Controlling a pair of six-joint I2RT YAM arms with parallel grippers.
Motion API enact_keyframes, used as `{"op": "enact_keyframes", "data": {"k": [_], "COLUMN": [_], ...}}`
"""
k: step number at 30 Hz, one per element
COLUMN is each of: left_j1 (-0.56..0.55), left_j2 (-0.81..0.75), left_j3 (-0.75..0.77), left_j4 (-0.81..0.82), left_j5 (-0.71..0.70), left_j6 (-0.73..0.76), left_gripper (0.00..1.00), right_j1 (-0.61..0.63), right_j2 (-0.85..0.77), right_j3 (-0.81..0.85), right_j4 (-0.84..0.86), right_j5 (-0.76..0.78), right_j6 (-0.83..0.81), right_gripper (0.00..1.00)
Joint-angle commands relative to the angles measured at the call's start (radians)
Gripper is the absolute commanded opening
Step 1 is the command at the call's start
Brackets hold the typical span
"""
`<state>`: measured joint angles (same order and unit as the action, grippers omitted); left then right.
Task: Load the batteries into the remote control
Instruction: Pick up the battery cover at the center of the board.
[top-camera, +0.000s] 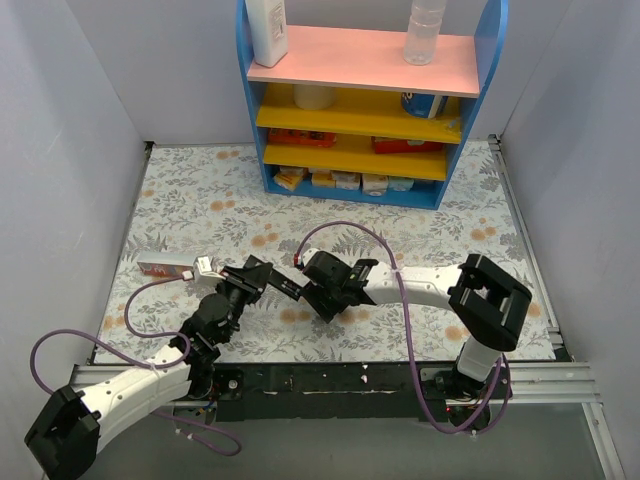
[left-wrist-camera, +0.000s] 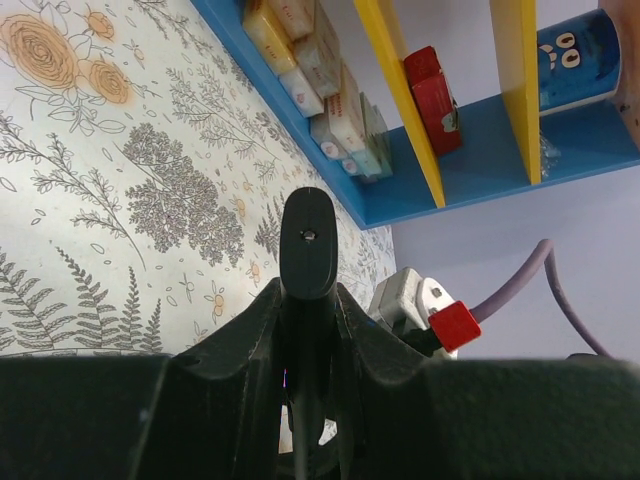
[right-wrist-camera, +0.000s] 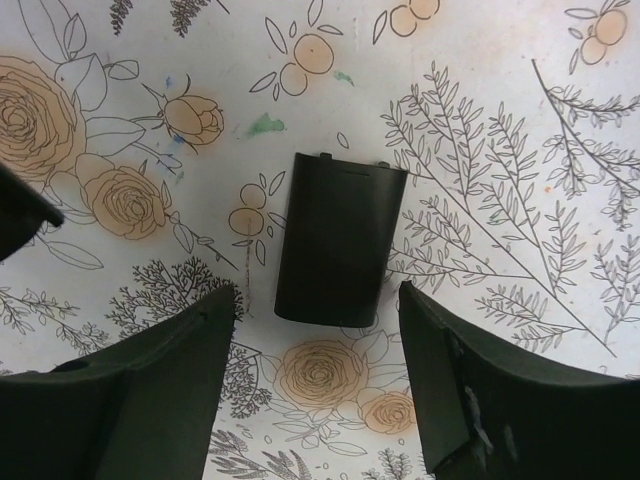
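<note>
Left gripper: closed tight on the remote control, one finger pressed to each long side.
Remote control: held off the cloth, its rounded end poking past the fingertips toward the right gripper; in the top view it sits just left of centre.
Right gripper: jaws spread wide, holding nothing, pointing down at the floral cloth.
Flat black piece: lies flat on the cloth at the centre of the right wrist view, in line with the gap between the fingers, its long edges running along them; bare cloth shows on both sides, so it touches neither.
Batteries: too small to make out in any view.
Gap between grippers: small; in the top view the tip of the remote ends just beside the right gripper.
Open room: a broad band of bare cloth between the grippers and the foot of the shelf, and more at the right of the frame.
Left edge: a long white and reddish-brown box lies near the grey wall.
Near edge: a metal rail bounds the cloth at the bottom of the frame.
Cable: a purple loop arches over the right wrist.
</note>
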<state>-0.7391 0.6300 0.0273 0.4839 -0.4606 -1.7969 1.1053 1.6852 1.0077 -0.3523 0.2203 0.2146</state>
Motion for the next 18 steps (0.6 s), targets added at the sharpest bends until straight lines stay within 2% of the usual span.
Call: {"op": "enact_keyframes", "data": {"k": [1, 10, 13, 17, 18], "left_j1": [-0.003, -0.003, -0.003, -0.003, -0.003], "left_j2": [-0.029, 0.002, 0.028, 0.069, 0.076], "left_j3": [-0.139, -0.135, -0.133, -0.133, -0.132], "left_j4": [-0.051, -0.013, 0.014, 0.064, 0.074], "left_j5": [-0.039, -0.007, 0.011, 0.036, 0.049], "left_j6": [-0.005, -0.002, -0.004, -0.005, -0.004], "left_gripper": [0.00, 0.00, 0.00, 0.00, 0.00], "right_j1": [-0.010, -0.048, -0.050, -0.050, -0.050], "right_j2": [0.027, 0.030, 0.018, -0.031, -0.042], "right_j3": [0.048, 0.022, 0.011, -0.001, -0.007], "right_j4": [-0.037, -0.065, -0.065, -0.056, -0.054], "right_j5": [-0.009, -0.042, -0.032, -0.022, -0.022], "right_j6": [0.052, 0.091, 0.092, 0.075, 0.068], "right_gripper": [0.71, 0.58, 0.50, 0.31, 0.29]}}
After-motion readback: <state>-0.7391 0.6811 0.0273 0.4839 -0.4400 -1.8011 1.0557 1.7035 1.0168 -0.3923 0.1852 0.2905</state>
